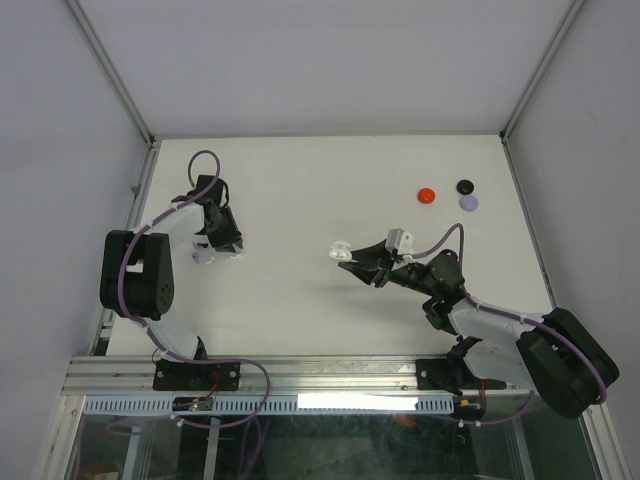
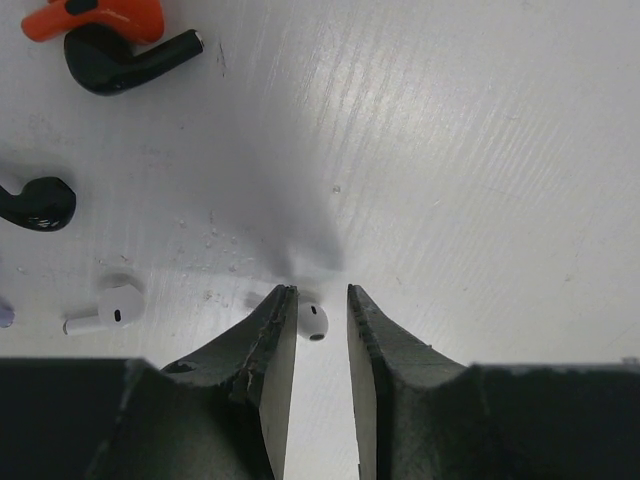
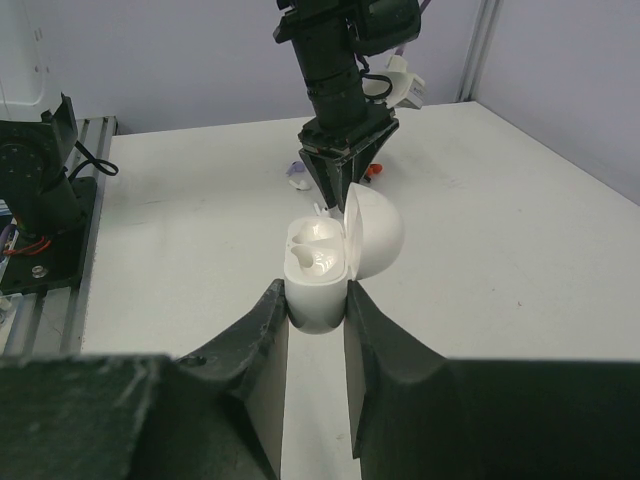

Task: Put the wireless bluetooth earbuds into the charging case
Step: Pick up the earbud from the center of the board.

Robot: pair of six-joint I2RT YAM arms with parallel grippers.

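The white earbud I am working on is a small glossy bud with a rounded head and a dark spot on its side. It lies on the white table right between the tips of my left claw. It sits against the finger on the left of my wrist view, with a sliver of bare table between it and the other finger. My left claw is slightly spread here, straddling the bud without pinching it.

A second white earbud lies on its side off to the left, stem pointing away from my claw. Farther out lie a black earbud, another black earbud with a long stem, and an orange earbud touching it at the frame's top edge.

My right claw is pressed onto the charging case, pinching its lower body from both sides. The case is a white, glossy, egg-shaped shell held upright above the table, its lid swung open to the right, and two moulded hollows show inside. From above, the case is near the table's middle, well apart from my left claw.
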